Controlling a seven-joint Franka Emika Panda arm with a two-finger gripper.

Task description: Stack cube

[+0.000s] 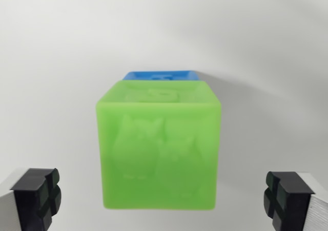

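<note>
**Green cube centred, fingers wide**

Green cube (159,146) sits on the blue cube, which rests on the white surface (61,46). Gripper (164,197) is spread wide, holding nothing, pads flanking the green cube. Best move: back straight away, keep fingers open.

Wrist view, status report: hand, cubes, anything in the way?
Hand open, pads either side of green cube, not touching. Blue cube directly beneath green, mostly hidden. Nothing else in view on white surface.
</note>
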